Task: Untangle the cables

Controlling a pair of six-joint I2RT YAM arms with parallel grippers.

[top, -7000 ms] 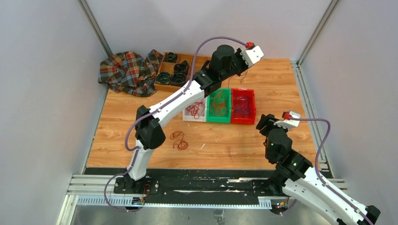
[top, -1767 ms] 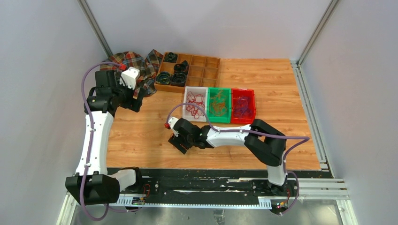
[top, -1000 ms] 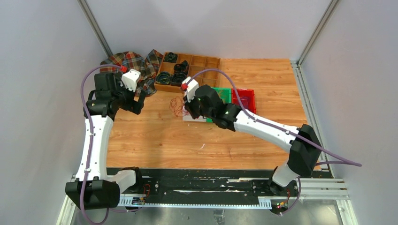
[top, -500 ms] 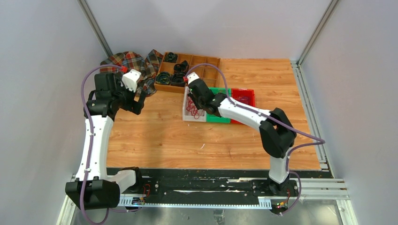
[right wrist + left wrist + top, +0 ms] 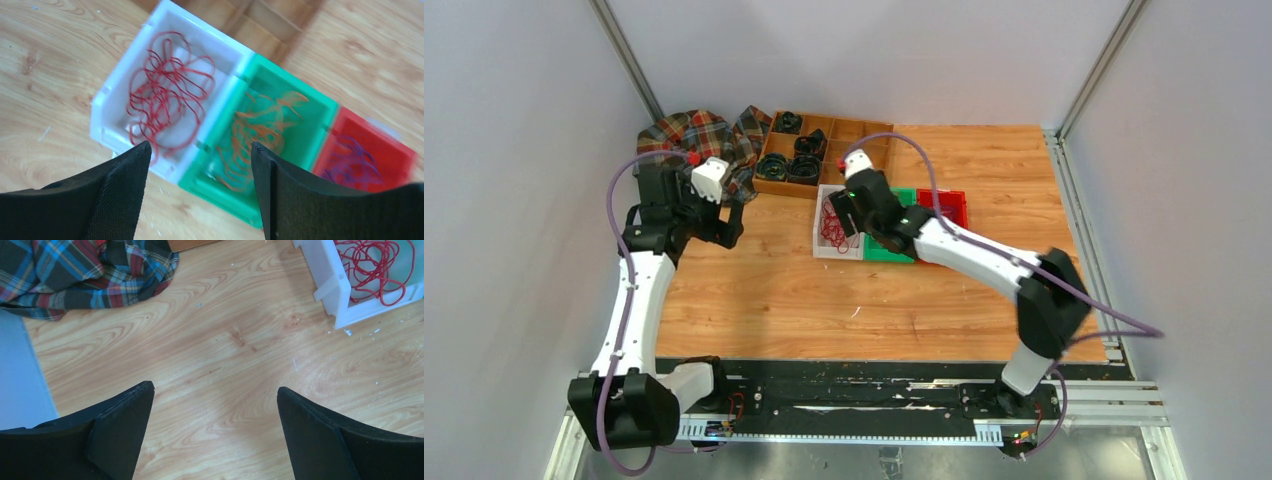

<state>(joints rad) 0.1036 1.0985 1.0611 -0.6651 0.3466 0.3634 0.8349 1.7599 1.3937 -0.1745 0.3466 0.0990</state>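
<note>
Red cables (image 5: 165, 95) lie in a loose heap inside the white bin (image 5: 100, 131). Orange-tan cables (image 5: 255, 130) fill the green bin (image 5: 220, 196) beside it, and purple-blue cables (image 5: 356, 159) lie in the red bin (image 5: 395, 146). My right gripper (image 5: 200, 147) hangs open above the white and green bins with nothing between its fingers; from above it (image 5: 846, 218) covers part of the red cables (image 5: 832, 230). My left gripper (image 5: 214, 388) is open over bare wood, left of the white bin (image 5: 334, 295), holding nothing. In the top view it (image 5: 729, 228) sits at the left side.
A plaid cloth (image 5: 694, 135) is bunched in the far left corner. Next to it stands a wooden divided tray (image 5: 864, 135) with black coiled rings (image 5: 789, 160) in its left compartments. The right arm stretches diagonally over the table's middle. Grey walls close in both sides.
My right gripper carried a red cable bundle from the table to the white bin and has opened; the bundle now lies in the bin. The left arm has moved far to the left.
</note>
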